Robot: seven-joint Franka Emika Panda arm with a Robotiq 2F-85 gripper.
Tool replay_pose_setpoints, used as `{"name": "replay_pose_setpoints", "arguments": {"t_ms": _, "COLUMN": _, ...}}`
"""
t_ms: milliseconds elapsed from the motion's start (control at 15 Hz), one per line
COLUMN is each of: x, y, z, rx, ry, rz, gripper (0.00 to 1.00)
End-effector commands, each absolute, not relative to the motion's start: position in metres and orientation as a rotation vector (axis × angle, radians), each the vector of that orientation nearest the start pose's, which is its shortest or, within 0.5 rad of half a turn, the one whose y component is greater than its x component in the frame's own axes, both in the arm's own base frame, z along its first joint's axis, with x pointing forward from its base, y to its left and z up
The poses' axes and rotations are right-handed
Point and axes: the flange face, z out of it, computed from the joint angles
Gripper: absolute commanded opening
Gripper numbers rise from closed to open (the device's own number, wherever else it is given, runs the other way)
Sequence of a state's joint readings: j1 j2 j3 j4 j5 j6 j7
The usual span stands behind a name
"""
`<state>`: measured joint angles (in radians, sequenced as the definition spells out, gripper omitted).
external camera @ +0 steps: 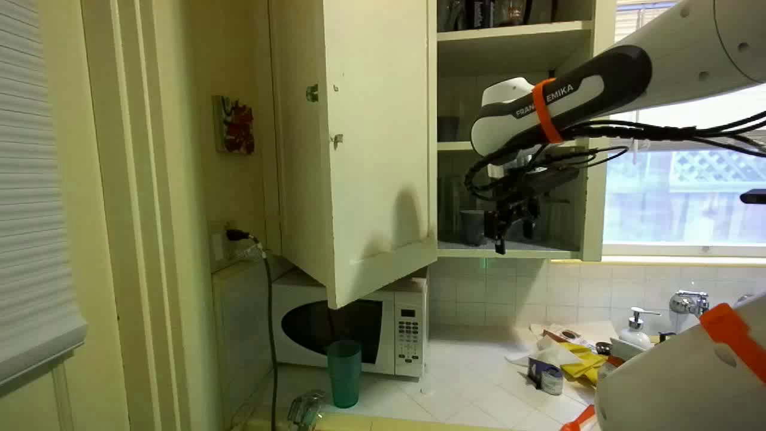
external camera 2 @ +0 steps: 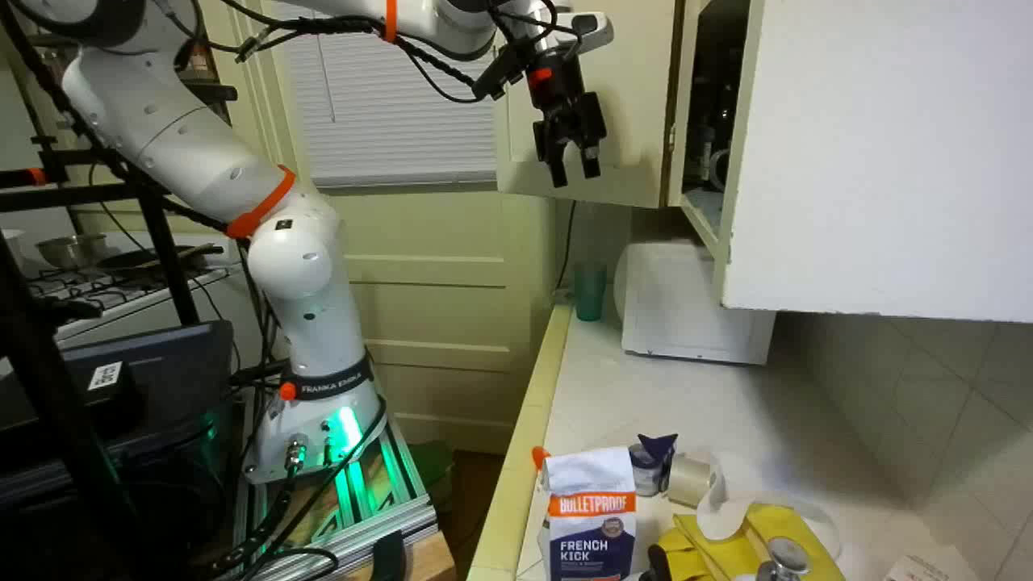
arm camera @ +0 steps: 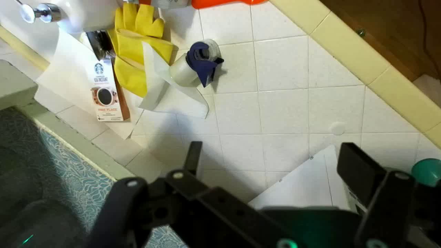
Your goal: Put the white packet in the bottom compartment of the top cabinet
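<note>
Gripper (external camera 2: 575,171): jaws well parted, nothing held between them; it hangs near the swung-out cabinet door (external camera: 383,149), high above the counter (external camera 2: 637,395). The white packet (external camera 2: 591,516), taken to be the bag with the orange band, stands upright close to the counter's yellow-tiled front edge, well apart from the gripper. Principal hazard: an off-centre descent could push it over that edge, there being little margin. Its top looks soft and may fold or slip in the lift. The navy-flapped container (external camera 2: 647,470), just beside it toward the back edge, could be knocked on approach; so could the green tumbler (external camera 2: 590,292) at the far front corner, should the gripper travel low. On placing, the packet may catch the lip of the bottom compartment (external camera: 538,254) of the top cabinet (external camera 2: 871,153) or strike the dark cup (external camera: 473,228) inside. Not verifiable: the packet's base, cut off by the lower border in an exterior view; whether the pale item (arm camera: 169,3) cropped at the wrist view's upper border is the packet; free room in the compartment, dim and partly masked by the gripper.
</note>
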<state>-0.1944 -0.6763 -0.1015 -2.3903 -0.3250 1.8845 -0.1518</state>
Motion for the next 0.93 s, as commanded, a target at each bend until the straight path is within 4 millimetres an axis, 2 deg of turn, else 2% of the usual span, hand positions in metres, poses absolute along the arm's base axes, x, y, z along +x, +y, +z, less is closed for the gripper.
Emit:
{"name": "replay_pose_setpoints", "arguments": {"t_ms": 0, "x": 0.341, "y": -0.136, "z": 0.569, "rx": -3.418, "ry": 0.090, "rz": -0.190, "gripper": 1.00}}
{"name": "replay_pose_setpoints", "arguments": {"t_ms": 400, "x": 0.341, "y": -0.136, "z": 0.569, "rx": -3.418, "ry": 0.090, "rz": -0.191, "gripper": 1.00}}
{"name": "replay_pose_setpoints", "arguments": {"t_ms": 467, "x": 0.337, "y": -0.139, "z": 0.563, "rx": -3.407, "ry": 0.110, "rz": -0.163, "gripper": 1.00}}
{"name": "replay_pose_setpoints", "arguments": {"t_ms": 867, "x": 0.285, "y": -0.186, "z": 0.514, "rx": -3.272, "ry": 0.336, "rz": -0.056, "gripper": 1.00}}
